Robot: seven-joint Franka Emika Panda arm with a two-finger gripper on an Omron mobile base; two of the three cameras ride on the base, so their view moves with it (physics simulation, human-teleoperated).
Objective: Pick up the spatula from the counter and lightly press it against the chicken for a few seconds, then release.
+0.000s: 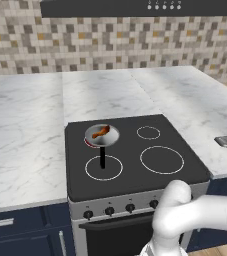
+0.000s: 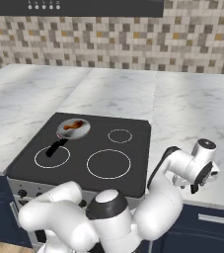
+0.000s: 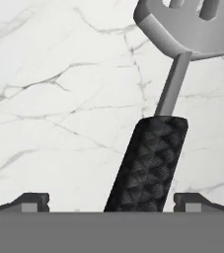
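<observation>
Fingers (image 3: 34,201): we are seeing them standing spread wide in hand view, flanking the spatula (image 3: 150,158) handle.
Chicken (image 1: 100,132): lying in pan (image 1: 114,139), base views.

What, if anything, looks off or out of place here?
Nothing stands out. The pan with the chicken sits upright on the rear left burner of the stove, nothing spilled. The spatula lies flat on the counter, its handle between the fingers of the open gripper.
</observation>
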